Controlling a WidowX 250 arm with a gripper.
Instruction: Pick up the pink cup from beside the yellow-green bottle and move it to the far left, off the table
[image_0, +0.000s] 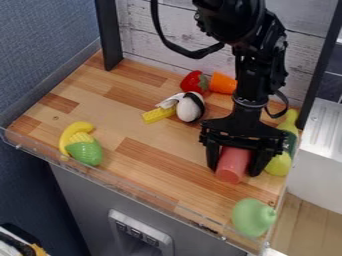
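Just right of centre, a black gripper (234, 173) straddled a pink cylinder (232, 167).
Its fingers were closed in on it, either side.

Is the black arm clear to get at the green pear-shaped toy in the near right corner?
Probably yes, from above: nothing sits on the toy. But the gripper is down over the pink cylinder, so it would need to lift first, and the clear rim beside the toy may crowd it.
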